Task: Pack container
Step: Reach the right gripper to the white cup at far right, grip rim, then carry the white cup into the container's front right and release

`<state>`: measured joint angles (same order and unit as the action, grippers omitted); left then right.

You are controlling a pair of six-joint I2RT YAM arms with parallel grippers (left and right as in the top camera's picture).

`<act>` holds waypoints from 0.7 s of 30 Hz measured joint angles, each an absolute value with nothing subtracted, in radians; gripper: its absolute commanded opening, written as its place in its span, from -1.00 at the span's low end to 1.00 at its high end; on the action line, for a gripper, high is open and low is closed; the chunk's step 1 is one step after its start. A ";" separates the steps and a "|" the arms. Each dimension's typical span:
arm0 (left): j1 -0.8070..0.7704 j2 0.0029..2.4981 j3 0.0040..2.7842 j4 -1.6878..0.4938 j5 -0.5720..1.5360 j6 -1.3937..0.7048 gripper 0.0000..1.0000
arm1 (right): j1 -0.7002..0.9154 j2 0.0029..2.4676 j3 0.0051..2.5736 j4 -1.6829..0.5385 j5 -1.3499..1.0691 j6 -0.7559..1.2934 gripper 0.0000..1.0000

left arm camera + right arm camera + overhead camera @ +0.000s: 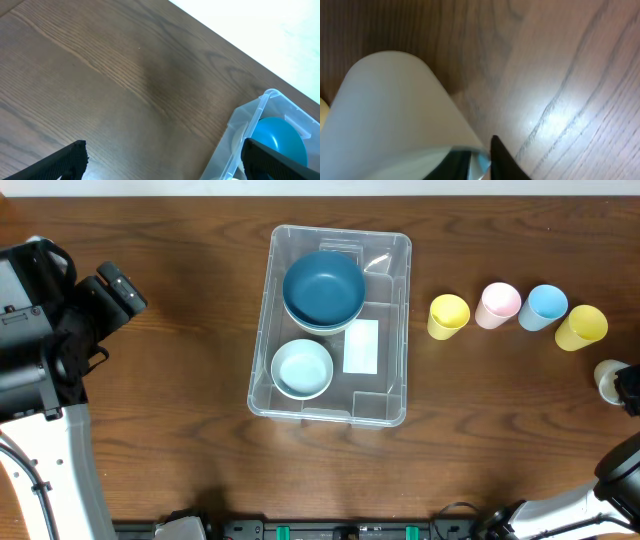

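Observation:
The clear plastic container (pixel 395 255) stands mid-table with a white label (pixel 361 346) on its base. Inside it are a dark blue bowl (pixel 323 288) stacked on another at the far end and a light blue bowl (pixel 302 368) at the near end. My left gripper (pixel 130 292) is open and empty, well to the left of the container; its wrist view (pixel 164 150) shows the container's corner (pixel 240 130) and the blue bowl (pixel 280 140). My right gripper (pixel 628 388) at the far right edge is closing on the rim of a white cup (pixel 608 376), which fills the lower left of the right wrist view (pixel 390 110).
Four cups stand in a row right of the container: yellow (pixel 448 315), pink (pixel 498 304), blue (pixel 545 306) and yellow (pixel 582 326). Bare wooden table (pixel 180 410) lies left of and in front of the container.

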<state>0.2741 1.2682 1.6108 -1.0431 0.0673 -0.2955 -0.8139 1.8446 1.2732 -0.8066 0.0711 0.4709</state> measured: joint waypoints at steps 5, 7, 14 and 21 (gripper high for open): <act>0.274 1.268 1.611 -1.044 0.067 -0.295 0.96 | -0.813 1.823 1.274 -0.835 0.061 0.494 -0.97; 0.274 1.268 1.611 -1.043 0.067 -0.295 0.96 | -0.805 1.811 1.274 -0.838 0.064 0.498 -0.98; 0.274 1.268 1.611 -1.043 0.067 -0.295 0.96 | -0.698 1.724 1.273 -0.833 0.094 0.501 -0.97; 0.274 1.268 1.611 -1.043 0.067 -0.295 0.96 | -0.569 1.568 1.276 -0.880 0.055 0.506 -0.98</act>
